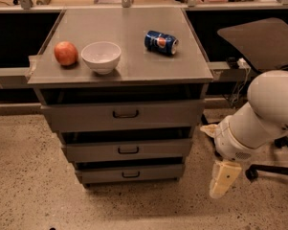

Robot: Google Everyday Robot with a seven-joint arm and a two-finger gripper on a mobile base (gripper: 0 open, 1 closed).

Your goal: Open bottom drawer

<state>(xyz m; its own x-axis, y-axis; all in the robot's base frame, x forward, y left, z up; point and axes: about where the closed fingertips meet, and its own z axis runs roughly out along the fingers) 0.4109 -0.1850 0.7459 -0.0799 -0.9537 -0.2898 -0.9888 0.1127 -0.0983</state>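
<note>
The bottom drawer [130, 173] is the narrowest grey metal drawer at the foot of the cabinet, with a small dark loop handle [130, 175] at its middle. It sits about flush with the drawers above it. My gripper [223, 178] hangs from the white arm [263, 119] to the right of the cabinet, level with the bottom drawer and apart from it. Its cream-coloured finger points down toward the floor.
Mid-sized drawer [128, 150] and widest top drawer [125, 114] sit above. On the cabinet top stand an apple [66, 53], a white bowl [101, 57] and a lying blue can [161, 42]. An office chair [260, 40] stands at the right, its base [268, 169] near my arm.
</note>
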